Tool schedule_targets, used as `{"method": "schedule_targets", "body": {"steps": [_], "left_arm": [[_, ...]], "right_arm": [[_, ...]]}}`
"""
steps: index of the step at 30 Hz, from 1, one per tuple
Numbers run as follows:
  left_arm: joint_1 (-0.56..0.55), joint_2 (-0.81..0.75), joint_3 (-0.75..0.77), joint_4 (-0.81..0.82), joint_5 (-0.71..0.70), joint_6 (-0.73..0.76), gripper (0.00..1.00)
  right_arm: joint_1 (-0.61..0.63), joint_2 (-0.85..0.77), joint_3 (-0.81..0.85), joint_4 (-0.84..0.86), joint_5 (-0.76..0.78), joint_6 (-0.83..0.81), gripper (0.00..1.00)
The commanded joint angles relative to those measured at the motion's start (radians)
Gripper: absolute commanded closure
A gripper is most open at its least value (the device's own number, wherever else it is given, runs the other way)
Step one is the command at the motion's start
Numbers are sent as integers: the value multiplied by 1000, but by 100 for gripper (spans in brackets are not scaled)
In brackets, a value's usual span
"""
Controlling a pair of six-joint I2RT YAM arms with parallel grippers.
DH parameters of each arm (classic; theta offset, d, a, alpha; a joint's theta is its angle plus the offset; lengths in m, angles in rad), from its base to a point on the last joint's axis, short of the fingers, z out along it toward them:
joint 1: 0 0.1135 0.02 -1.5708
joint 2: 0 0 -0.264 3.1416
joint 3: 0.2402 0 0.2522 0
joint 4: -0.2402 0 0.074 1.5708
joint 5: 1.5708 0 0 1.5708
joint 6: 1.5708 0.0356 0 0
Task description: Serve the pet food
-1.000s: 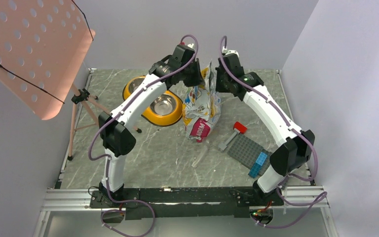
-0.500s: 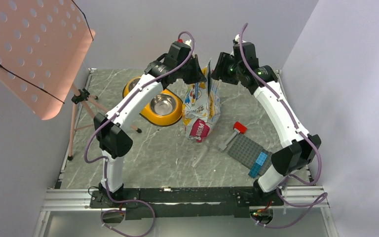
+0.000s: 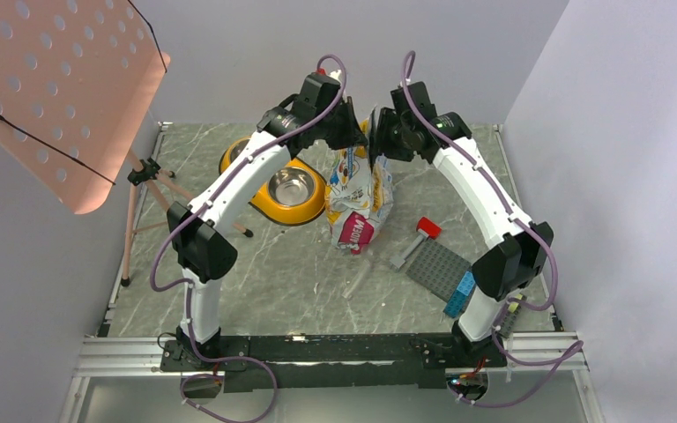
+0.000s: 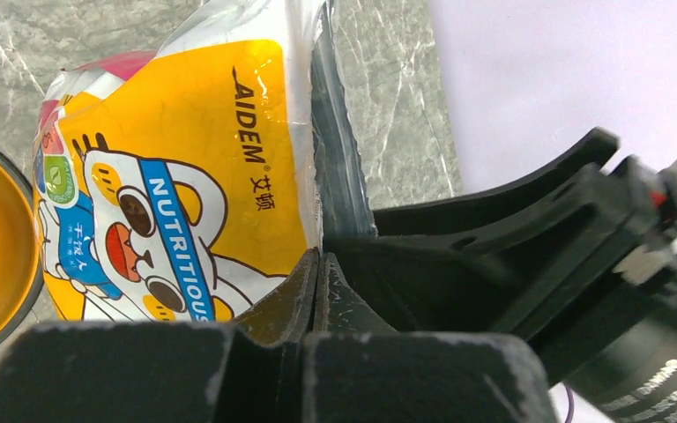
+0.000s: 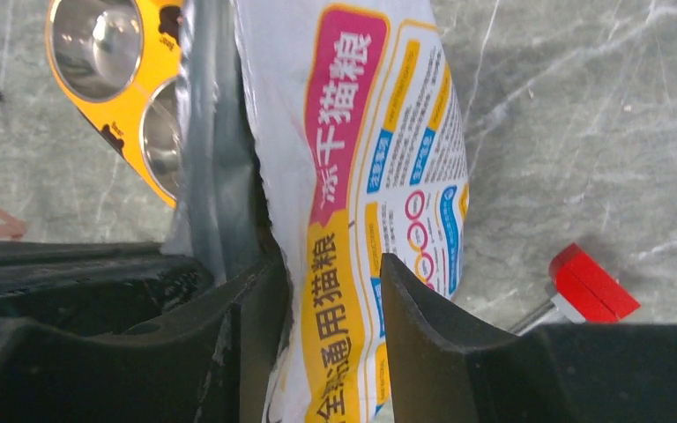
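Note:
The pet food itself is hidden inside its glossy white, pink and yellow bag (image 3: 361, 189), which stands upright at the table's middle back. My left gripper (image 3: 353, 132) is shut on the bag's top edge; in the left wrist view the bag (image 4: 185, 159) runs into the closed jaws of this gripper (image 4: 317, 264). My right gripper (image 3: 379, 137) is at the bag's top from the other side, open. In the right wrist view one wall of the bag (image 5: 379, 159) hangs between the spread jaws of that gripper (image 5: 331, 282), with a gap on the right side.
The yellow double bowl (image 3: 269, 207) with two steel cups sits just left of the bag. A red-headed tool (image 3: 419, 236) and a grey baseplate (image 3: 436, 264) with blue bricks (image 3: 463, 291) lie to the right. A pink perforated stand (image 3: 53, 97) on a tripod (image 3: 145, 172) stands at the left.
My right gripper let go of the bag's top, swung back and right, then returned to it with its jaws apart. The left gripper kept its hold.

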Motion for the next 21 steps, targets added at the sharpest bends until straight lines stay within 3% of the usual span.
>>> {"method": "schedule_targets", "body": {"steps": [1, 10, 16, 21], "left_arm": [[6, -17, 82, -23, -16, 4, 100], [6, -18, 90, -16, -25, -2, 100], [8, -30, 91, -23, -35, 10, 100], [7, -82, 35, -8, -22, 48, 98]], "right_arm": [[37, -53, -22, -64, 32, 18, 52], [125, -203, -234, -131, -129, 78, 59], [173, -317, -299, -161, -221, 79, 76], [169, -339, -339, -85, -237, 48, 79]]}}
